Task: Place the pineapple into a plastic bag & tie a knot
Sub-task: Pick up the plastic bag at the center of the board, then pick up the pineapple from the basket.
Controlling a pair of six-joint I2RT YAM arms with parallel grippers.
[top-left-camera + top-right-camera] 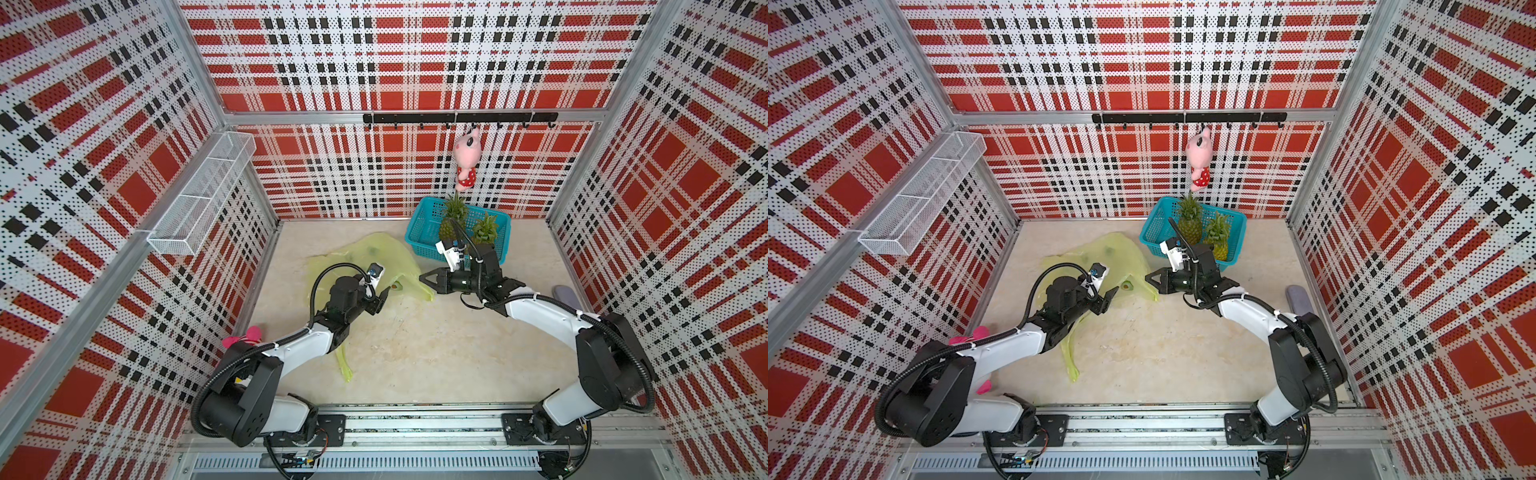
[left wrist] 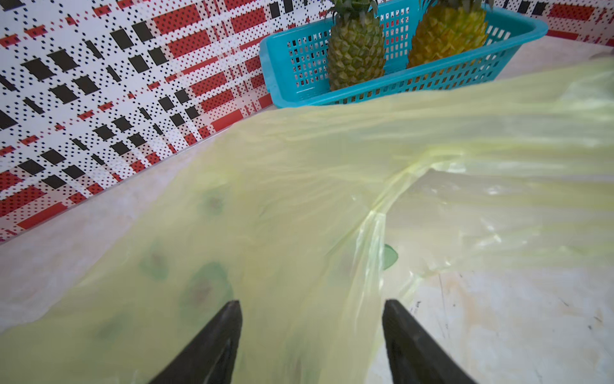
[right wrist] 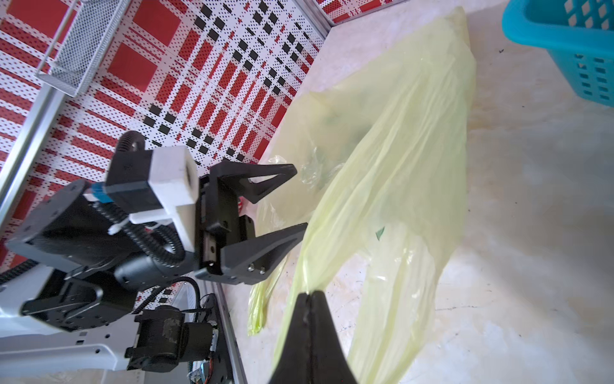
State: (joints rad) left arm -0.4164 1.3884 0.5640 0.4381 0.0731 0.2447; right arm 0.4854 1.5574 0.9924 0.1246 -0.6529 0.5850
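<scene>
- Right gripper (image 3: 310, 296): jaws closed, pinching a gathered edge of the plastic bag (image 3: 398, 149).
- Left gripper (image 2: 312, 304): jaws apart, astride bag film.
- Bag: spread over the tabletop's (image 3: 531, 232) far-left part, just beside the teal basket (image 1: 419, 232).
- Two pineapples (image 2: 355, 56): upright in the basket, at the far edge.

Top views: high overhead, I look down on the whole table (image 1: 415, 353), both nearly alike.
Left wrist: close, facing bag (image 2: 299, 199) and basket (image 2: 448, 78).
Right wrist: close, sharing that bag.
</scene>
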